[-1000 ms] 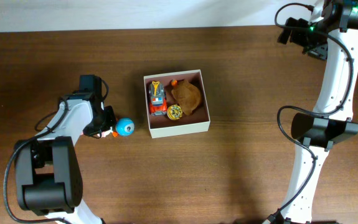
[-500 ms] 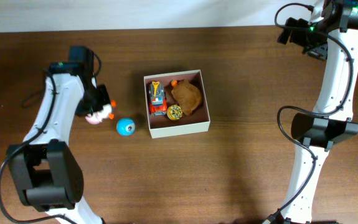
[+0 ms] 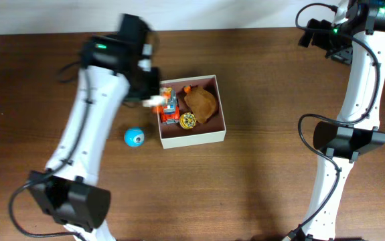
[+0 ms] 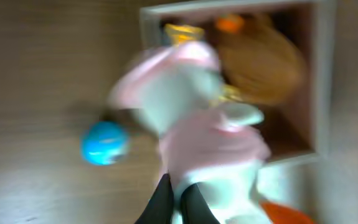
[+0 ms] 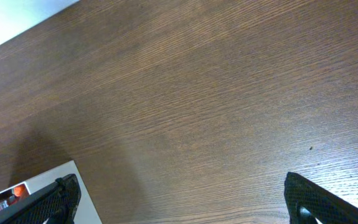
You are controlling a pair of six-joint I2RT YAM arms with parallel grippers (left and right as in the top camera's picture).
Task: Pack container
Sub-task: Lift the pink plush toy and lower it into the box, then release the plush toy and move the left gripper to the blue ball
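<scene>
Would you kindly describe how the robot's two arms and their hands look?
The left arm and right arm both have white tubular links with black joints, looping black cables and a small green light. The right hand's fingers are black.

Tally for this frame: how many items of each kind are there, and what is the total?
Blue ball: 1
Toy truck: 1
Brown soft toy: 1
Round patterned disc: 1
Pink-and-white toy in the left gripper: 1
Container: 1
Total: 6
Small orange bit by the brown toy: unclear, not counted.
</scene>
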